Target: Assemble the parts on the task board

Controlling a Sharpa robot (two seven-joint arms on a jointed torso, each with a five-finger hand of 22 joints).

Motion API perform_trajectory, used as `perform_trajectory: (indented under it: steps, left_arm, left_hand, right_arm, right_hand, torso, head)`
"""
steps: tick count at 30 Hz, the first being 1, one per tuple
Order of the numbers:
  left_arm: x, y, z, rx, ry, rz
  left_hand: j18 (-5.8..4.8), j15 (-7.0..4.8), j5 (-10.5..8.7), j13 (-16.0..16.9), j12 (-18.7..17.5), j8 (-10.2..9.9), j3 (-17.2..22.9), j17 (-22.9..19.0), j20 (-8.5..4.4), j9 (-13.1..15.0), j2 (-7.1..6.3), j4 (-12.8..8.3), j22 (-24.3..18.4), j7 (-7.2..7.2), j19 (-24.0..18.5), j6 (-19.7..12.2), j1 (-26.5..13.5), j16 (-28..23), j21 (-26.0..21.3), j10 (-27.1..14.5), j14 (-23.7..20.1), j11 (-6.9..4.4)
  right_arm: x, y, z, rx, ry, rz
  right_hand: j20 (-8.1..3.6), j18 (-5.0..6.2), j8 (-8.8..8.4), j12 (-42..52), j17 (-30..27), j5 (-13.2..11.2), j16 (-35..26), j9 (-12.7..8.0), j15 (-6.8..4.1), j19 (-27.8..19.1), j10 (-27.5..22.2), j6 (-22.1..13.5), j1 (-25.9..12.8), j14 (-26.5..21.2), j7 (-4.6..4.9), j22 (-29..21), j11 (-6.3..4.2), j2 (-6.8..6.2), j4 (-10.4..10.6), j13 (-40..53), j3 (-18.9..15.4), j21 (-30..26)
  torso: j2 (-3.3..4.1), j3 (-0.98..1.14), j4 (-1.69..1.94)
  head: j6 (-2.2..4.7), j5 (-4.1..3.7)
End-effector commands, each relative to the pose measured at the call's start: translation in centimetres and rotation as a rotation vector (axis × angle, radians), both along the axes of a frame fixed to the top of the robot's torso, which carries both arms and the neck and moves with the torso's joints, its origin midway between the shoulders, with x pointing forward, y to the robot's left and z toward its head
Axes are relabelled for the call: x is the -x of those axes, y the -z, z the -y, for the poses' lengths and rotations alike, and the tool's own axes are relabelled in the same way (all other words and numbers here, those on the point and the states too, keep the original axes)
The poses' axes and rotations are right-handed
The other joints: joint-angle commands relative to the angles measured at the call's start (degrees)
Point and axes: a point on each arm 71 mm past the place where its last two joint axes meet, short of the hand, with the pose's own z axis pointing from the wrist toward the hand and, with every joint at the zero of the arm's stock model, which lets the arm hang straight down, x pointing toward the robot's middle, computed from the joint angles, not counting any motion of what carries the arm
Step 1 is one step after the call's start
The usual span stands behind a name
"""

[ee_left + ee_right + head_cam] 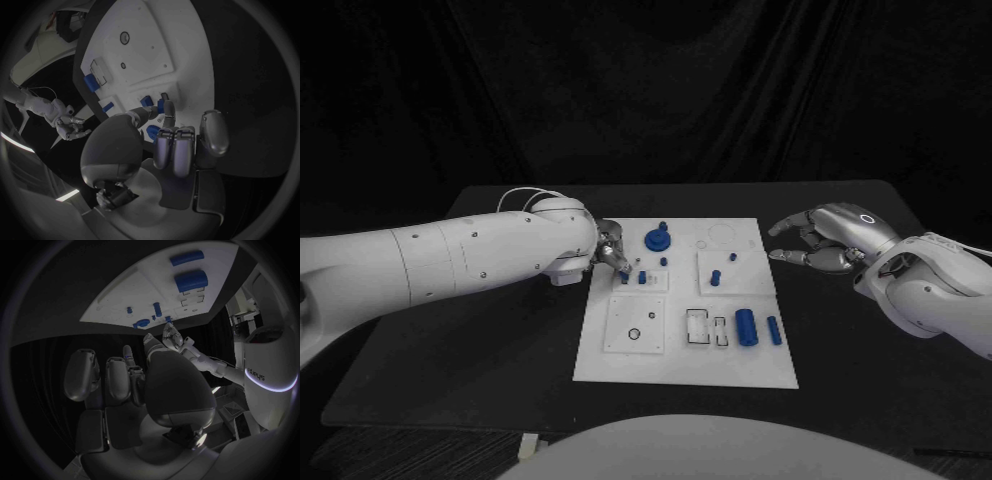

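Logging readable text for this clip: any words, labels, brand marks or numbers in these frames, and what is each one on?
No text can be read with certainty.
Dark lettering on a white, light-ringed machine in the right wrist view: too small and warped to read.
Task board: engraved outlines and holes, no lettering I can make out.
Blue parts, such as the cylinder: no markings visible.
Left hand and right hand: no legible labels.

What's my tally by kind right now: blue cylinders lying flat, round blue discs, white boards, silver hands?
Blue cylinders lying flat: 2, thick blue cylinder and slim blue cylinder
Round blue disc: 1
White task board: 1
Silver hands: 2, left hand and right hand
Total: 6
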Motion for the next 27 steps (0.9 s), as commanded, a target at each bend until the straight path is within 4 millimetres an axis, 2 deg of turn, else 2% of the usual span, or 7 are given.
perform_trajectory:
  steps: [1,5,10,13,27]
  left_arm:
    - [0.16,0.22,0.14,0.003,0.013,-0.015]
    - [0.2,0.34,0.05,0.002,0.012,-0.017]
    - [0.23,0.46,0.06,0.003,0.013,-0.019]
    - [0.25,0.52,0.05,0.003,0.012,-0.021]
    - [0.35,0.67,-0.21,-0.01,0.012,-0.035]
  left_hand:
    - [-0.43,0.03,-0.07,14.32,-0.09,-0.18,5.1,15.1,-0.12,-0.09,0.73,-4.61,-0.02,-0.33,0.16,-0.16,0.04,0.15,-0.16,5.06,5.84,-0.09]
    - [-0.4,0.04,-0.11,14.28,-0.14,-0.24,5.12,15.1,-0.12,-0.15,0.75,-4.62,-0.1,-0.31,0.09,-0.18,-0.01,0.15,-0.27,5.02,5.84,-0.08]
    - [-0.4,0.04,-0.13,14.22,-0.21,-0.3,5.16,15.1,-0.12,-0.2,0.8,-4.64,-0.09,-0.3,0.09,-0.2,-0.04,0.15,-0.28,4.95,5.84,-0.07]
    - [-0.4,0.05,-0.14,14.21,-0.22,-0.33,5.18,15.1,-0.12,-0.22,0.82,-4.66,-0.1,-0.29,0.08,-0.21,-0.05,0.15,-0.29,4.93,5.84,-0.06]
    - [-0.38,0.06,-0.17,14.14,-0.31,-0.44,5.27,15.1,-0.11,-0.33,0.93,-4.72,-0.18,-0.27,0.0,-0.22,-0.09,0.15,-0.42,4.85,5.84,-0.04]
  right_arm:
    - [0.02,0.1,0.15,0.001,0.019,-0.003]
    - [0.03,0.11,0.19,0.001,0.019,-0.004]
    - [0.04,0.17,0.22,0.002,0.019,-0.005]
    - [0.05,0.2,0.22,0.002,0.019,-0.007]
    - [0.04,0.31,0.22,0.004,0.02,-0.011]
  right_hand:
    - [0.25,0.74,-0.2,-0.32,-0.05,0.2,-0.27,-0.06,0.25,-0.25,2.64,0.42,0.15,1.99,0.16,9.39,0.47,0.27,-0.38,8.95,0.0,-0.13]
    - [0.25,0.74,-0.2,-0.32,-0.05,0.2,-0.27,-0.06,0.25,-0.25,2.64,0.42,0.15,1.99,0.16,9.39,0.47,0.27,-0.38,8.95,0.0,-0.13]
    - [0.25,0.74,-0.2,-0.32,-0.05,0.2,-0.27,-0.06,0.25,-0.25,2.64,0.42,0.15,1.99,0.16,9.39,0.47,0.27,-0.38,8.95,0.0,-0.13]
    - [0.25,0.74,-0.2,-0.32,-0.05,0.2,-0.27,-0.06,0.25,-0.25,2.64,0.42,0.15,1.99,0.16,9.39,0.47,0.27,-0.38,8.95,0.0,-0.13]
    - [0.25,0.74,-0.2,-0.32,-0.05,0.2,-0.27,-0.06,0.25,-0.25,2.64,0.42,0.15,1.99,0.16,9.39,0.47,0.27,-0.38,8.95,0.0,-0.13]
  torso:
    - [-0.03,0.01,0.05]
    - [-0.06,0.01,0.03]
    - [-0.1,0.03,0.0]
    - [-0.16,0.01,0.03]
    - [-0.15,-0.07,0.01]
  head:
    - [0.01,-0.05]
    - [0.01,-0.03]
    - [0.01,0.36]
    - [0.01,0.19]
    - [0.01,0.57]
